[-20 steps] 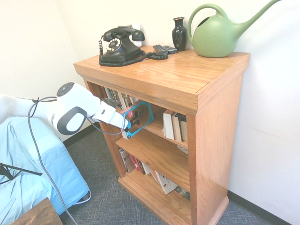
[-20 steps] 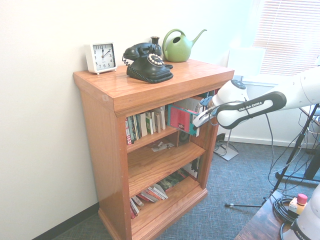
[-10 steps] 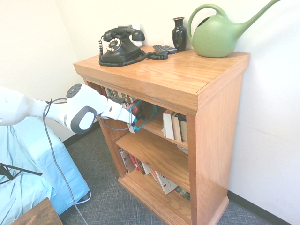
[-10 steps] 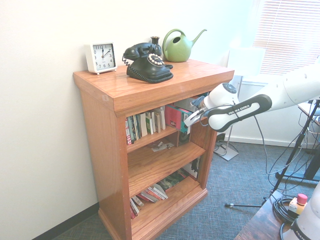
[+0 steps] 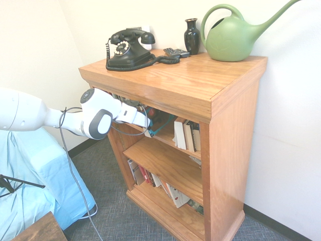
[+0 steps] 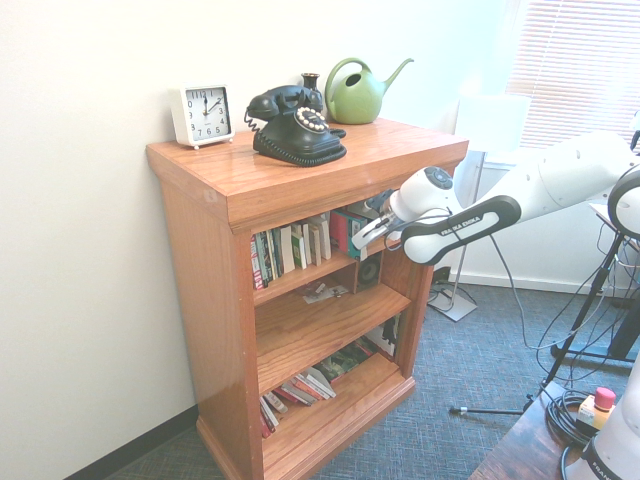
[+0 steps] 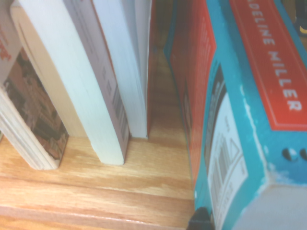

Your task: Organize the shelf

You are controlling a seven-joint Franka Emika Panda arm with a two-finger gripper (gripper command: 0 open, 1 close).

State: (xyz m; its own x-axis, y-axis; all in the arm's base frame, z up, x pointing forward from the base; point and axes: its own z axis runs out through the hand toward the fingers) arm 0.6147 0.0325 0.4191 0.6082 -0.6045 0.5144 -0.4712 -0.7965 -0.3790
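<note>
Fingers (image 6: 367, 238) clamping a thick teal-and-red book (image 7: 261, 96), white gripper (image 6: 360, 242) reaching into the orange-brown wooden bookcase's (image 6: 205, 300) upper tier, pale-paged books (image 7: 81, 81) standing there.

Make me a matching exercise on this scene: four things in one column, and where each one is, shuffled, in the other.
Things
1. clock
2. watering can
3. remote
4. blue-and-red book

Places
A. on the bookcase top, between the phone and the vase
B. in the top tier, at the end effector
C. on the bookcase top, white, beside the phone
D. on the bookcase top, green, beside the vase

Pairs: 1-C, 2-D, 3-A, 4-B
</note>
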